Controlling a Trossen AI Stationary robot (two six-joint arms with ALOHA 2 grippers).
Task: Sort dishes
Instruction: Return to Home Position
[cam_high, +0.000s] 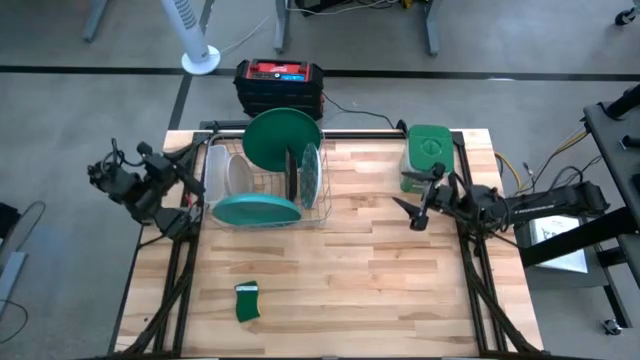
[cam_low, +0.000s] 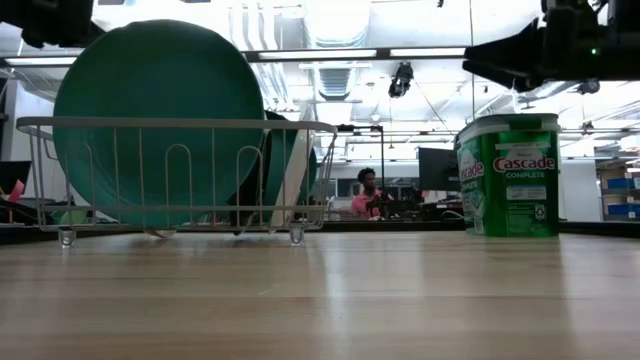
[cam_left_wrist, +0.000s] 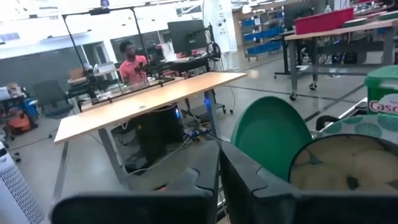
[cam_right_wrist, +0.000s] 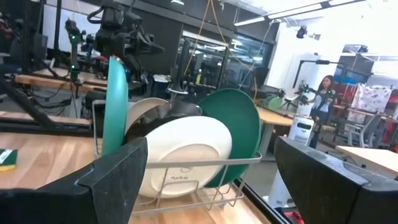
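A white wire rack (cam_high: 265, 190) at the table's far left holds the dishes on edge. A dark green plate (cam_high: 283, 138) leans at its far end and a teal plate (cam_high: 255, 210) at its near end. Between them stand a whitish plate (cam_high: 238, 175) and a patterned glassy plate (cam_high: 311, 170). My left gripper (cam_high: 188, 168) hangs shut beyond the rack's left side; its fingers (cam_left_wrist: 217, 180) are together with nothing between them. My right gripper (cam_high: 420, 207) hovers open to the right of the rack, facing it (cam_right_wrist: 217, 180), clear of the plates.
A green lidded canister (cam_high: 430, 152) stands at the far right, close behind my right gripper, also labelled in the low view (cam_low: 508, 175). A small green sponge (cam_high: 247, 301) lies near the front left. Bare wood spreads across the middle and near side. People show in the room behind.
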